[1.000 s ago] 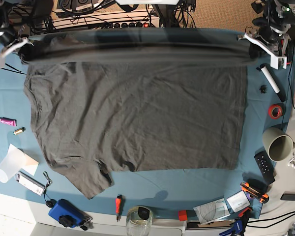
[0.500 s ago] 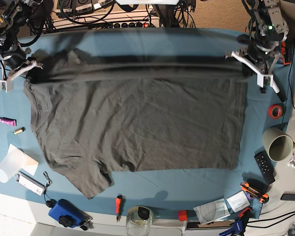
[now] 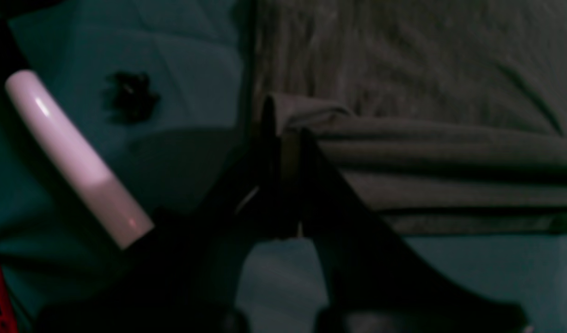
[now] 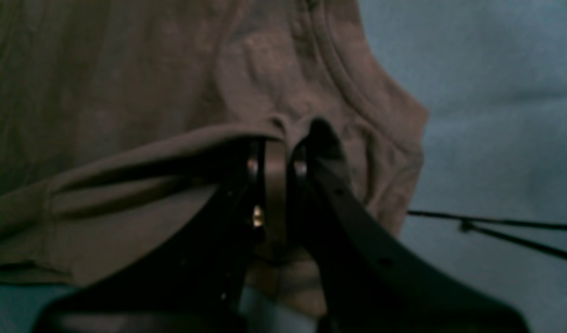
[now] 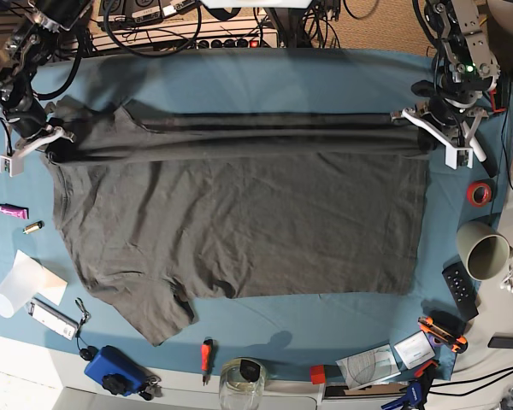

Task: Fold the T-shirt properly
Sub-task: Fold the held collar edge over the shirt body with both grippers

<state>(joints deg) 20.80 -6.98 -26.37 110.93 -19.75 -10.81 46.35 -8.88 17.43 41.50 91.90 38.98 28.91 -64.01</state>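
Folding the T-shirt (image 5: 239,222), spread mid-table on the blue cloth (image 5: 265,73): the left gripper (image 5: 423,130) and right gripper (image 5: 53,147) each pinch a far-edge corner, jaws clamped on fabric. I'd pull both forward evenly and keep that edge taut, or it'll wrinkle.

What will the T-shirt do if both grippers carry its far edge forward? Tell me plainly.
The T-shirt is probably limp: the lifted edge between the left gripper and right gripper bunches into long folds. It likely drapes and drags rather than holding shape. Its wrinkled body suggests it creases easily, so uneven pulling could skew the fold.
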